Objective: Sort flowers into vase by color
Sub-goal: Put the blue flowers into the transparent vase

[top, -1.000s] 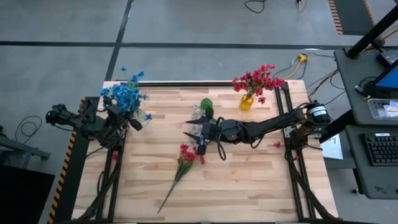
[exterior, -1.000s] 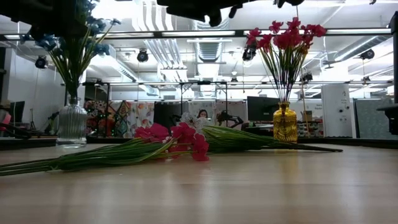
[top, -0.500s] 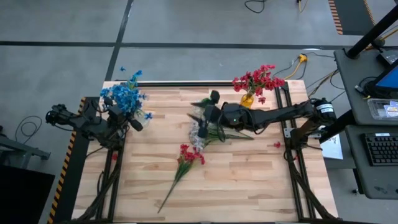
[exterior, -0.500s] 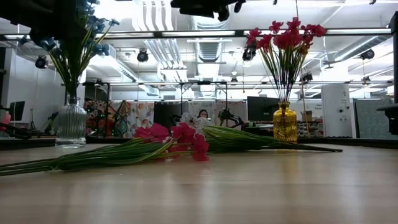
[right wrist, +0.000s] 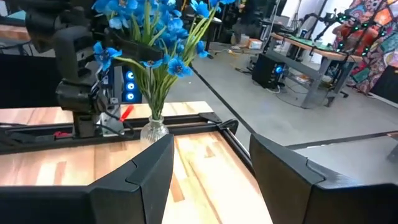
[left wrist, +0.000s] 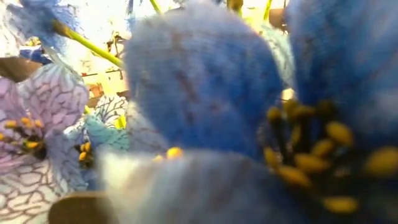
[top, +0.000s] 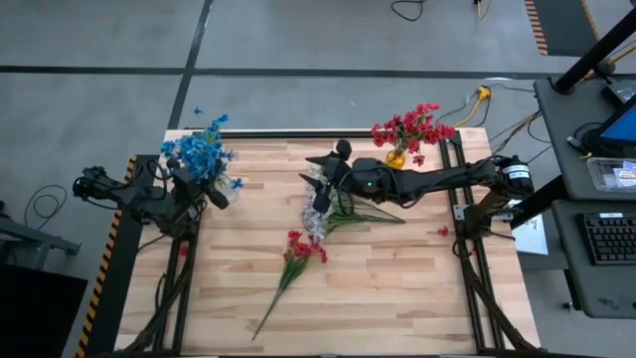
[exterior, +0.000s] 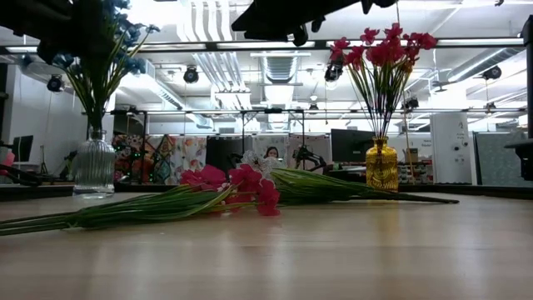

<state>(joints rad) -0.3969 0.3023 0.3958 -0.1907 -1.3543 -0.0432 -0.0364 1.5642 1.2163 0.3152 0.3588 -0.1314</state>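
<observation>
Right end effector (top: 316, 174) hovers above mid-bench (top: 397, 288), fingers apart, empty. Below it lies a white spray (top: 320, 211); a red spray (top: 298, 249) lies nearer the front. Left end effector, fingers together, sits against blue flowers (top: 199, 154) in their clear vase (exterior: 94, 165).

Flowers, partly sorted.
I see blue flowers (top: 200, 156) and red flowers (top: 412, 127) upright in vases; a red spray (top: 298, 249) and white spray (top: 320, 211) lie flat mid-table.

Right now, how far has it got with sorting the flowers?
Blue flowers fill the clear vase; red ones stand in the yellow vase. The right hand hovers open and empty over the table. A red spray and a pale spray lie unsorted.
</observation>
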